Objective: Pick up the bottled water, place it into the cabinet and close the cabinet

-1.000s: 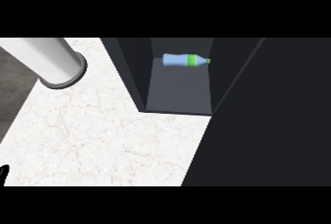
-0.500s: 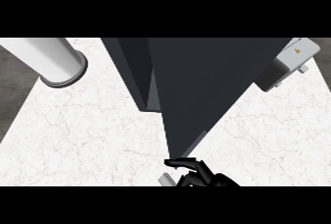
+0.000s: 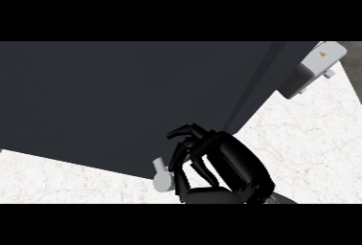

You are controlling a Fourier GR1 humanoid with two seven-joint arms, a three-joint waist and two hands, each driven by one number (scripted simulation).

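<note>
The bottled water is out of sight, presumably behind the dark flat cabinet door (image 3: 127, 100) filling the upper left; the black right hand (image 3: 222, 167), lower centre, curls its fingers (image 3: 185, 134) against the door's edge above the white marbled worktop (image 3: 304, 139); they may slip, leaving it ajar.

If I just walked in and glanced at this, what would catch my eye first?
A big dark cabinet door fills most of the head view, from the upper left across. Below its lower edge sits a black robot hand with curled fingers, next to a pale handle. A small white appliance stands on the marble counter at upper right.
</note>
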